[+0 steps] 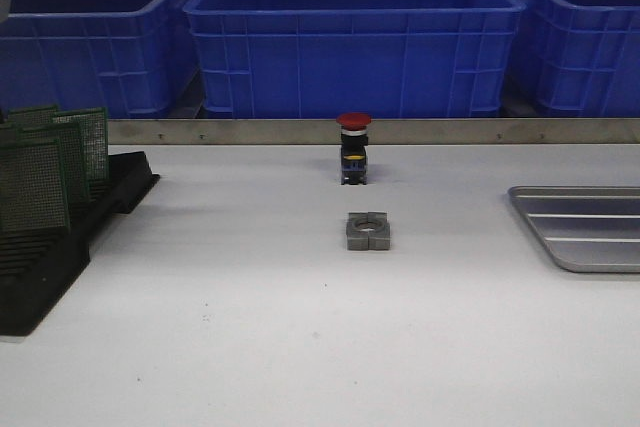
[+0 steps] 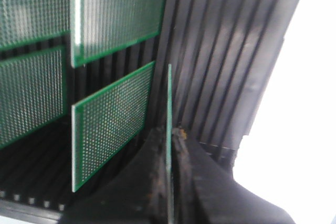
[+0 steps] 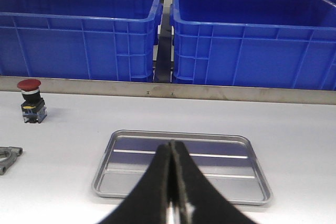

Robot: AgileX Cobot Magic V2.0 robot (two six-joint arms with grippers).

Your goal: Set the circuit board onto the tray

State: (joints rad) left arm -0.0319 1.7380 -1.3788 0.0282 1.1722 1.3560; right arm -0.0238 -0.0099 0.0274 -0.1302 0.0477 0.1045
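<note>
Left fingers clenched on a board edge-on over the rack at frame left, right fingers clenched empty above the tray at lower right; risk of snagging neighbouring boards if lifted crooked.

A thin green perforated circuit board stands edge-on at the lower centre of the left wrist view, over a black slotted rack. A shallow silver-grey metal tray with ridged bottom lies flat and empty at the front view's right edge.
</note>
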